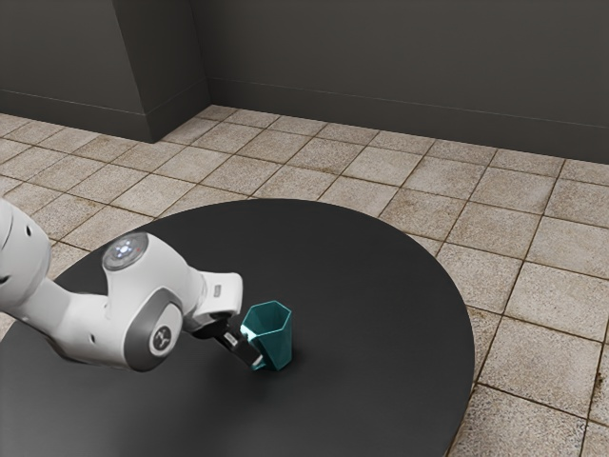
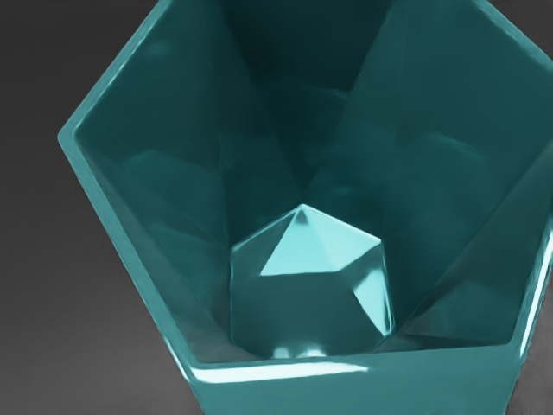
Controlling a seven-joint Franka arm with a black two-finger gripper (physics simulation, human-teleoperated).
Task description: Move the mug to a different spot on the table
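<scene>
- The black gripper (image 1: 245,348) is down low, right up against the side of the teal mug (image 1: 274,331) that faces the exterior view's left.
- I cannot tell if the gripper is open or closed on the mug.
- The wrist view looks down into the mug, with its flat slanted walls and small shiny bottom.
- The mug sits near the middle of the round black table (image 1: 381,286).
- A brown tile floor (image 1: 285,152) lies around the table.

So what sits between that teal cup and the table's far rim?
Nothing: in the exterior view, bare black table runs from the mug to its far rim.
</scene>
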